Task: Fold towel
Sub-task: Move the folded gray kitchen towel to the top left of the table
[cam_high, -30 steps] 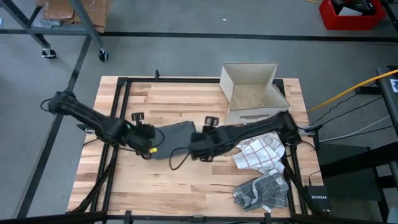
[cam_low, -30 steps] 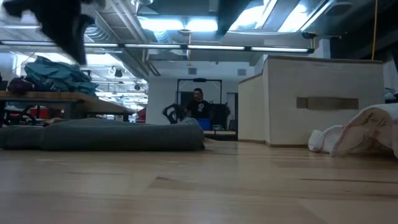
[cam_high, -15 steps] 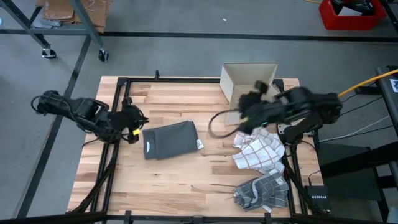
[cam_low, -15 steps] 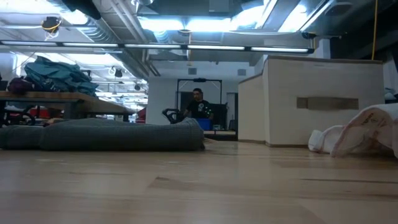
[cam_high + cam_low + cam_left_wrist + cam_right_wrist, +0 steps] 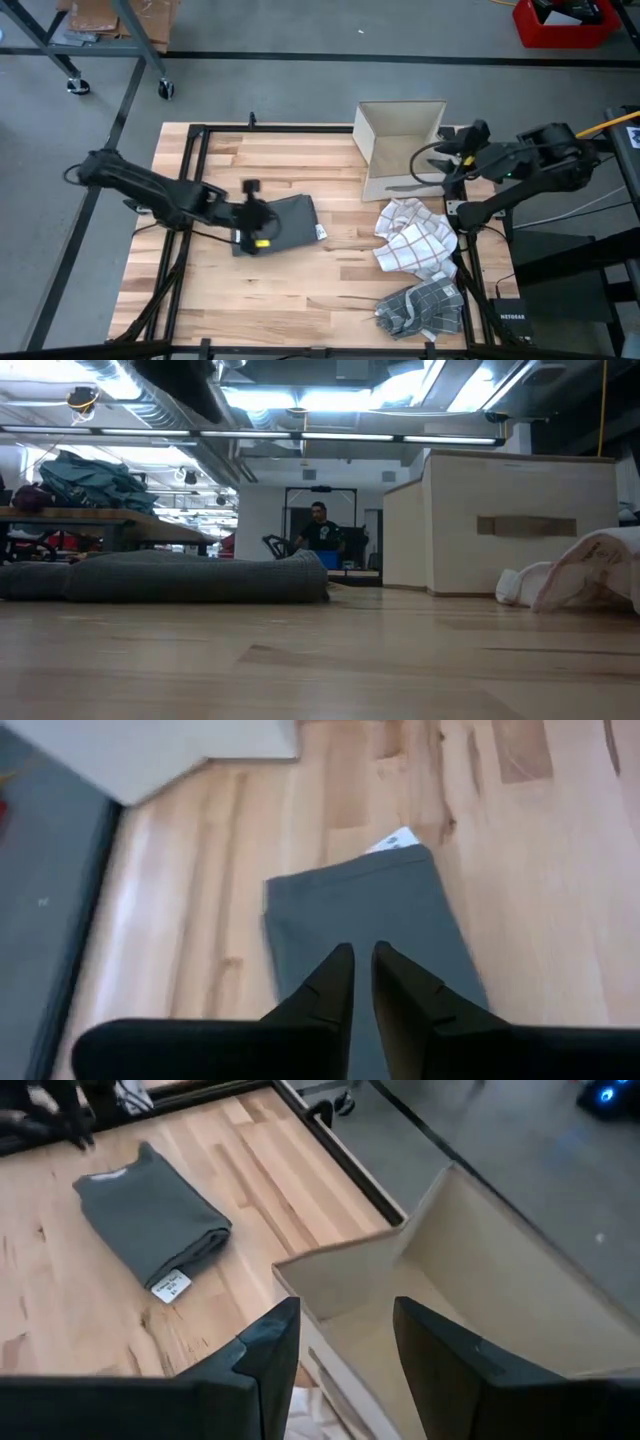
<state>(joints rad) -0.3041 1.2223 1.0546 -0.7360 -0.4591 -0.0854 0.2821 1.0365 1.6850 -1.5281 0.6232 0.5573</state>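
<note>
A dark grey towel (image 5: pixel 290 222), folded into a thick rectangle, lies flat on the wooden table left of centre; its white label (image 5: pixel 320 232) sticks out at its right end. The low view shows the towel (image 5: pixel 170 575) resting flat on the boards. My left gripper (image 5: pixel 268 220) hovers over the towel's left half, its fingers (image 5: pixel 362 970) shut and clear of the cloth (image 5: pixel 370 910). My right gripper (image 5: pixel 345 1330) stands open, high above the cardboard box (image 5: pixel 480 1280) at the back right, far from the towel (image 5: pixel 150 1225).
The open cardboard box (image 5: pixel 400 150) stands at the table's far right. A red-and-white checked cloth (image 5: pixel 412 245) and a grey checked cloth (image 5: pixel 420 305) lie crumpled along the right side. Bare boards lie in front of the grey towel.
My right gripper has left the towel's right end, risen and swung toward the table's right edge, above the box. My left gripper first drew back toward the left edge, then came back over the towel's left half. The folded towel lies where it was.
</note>
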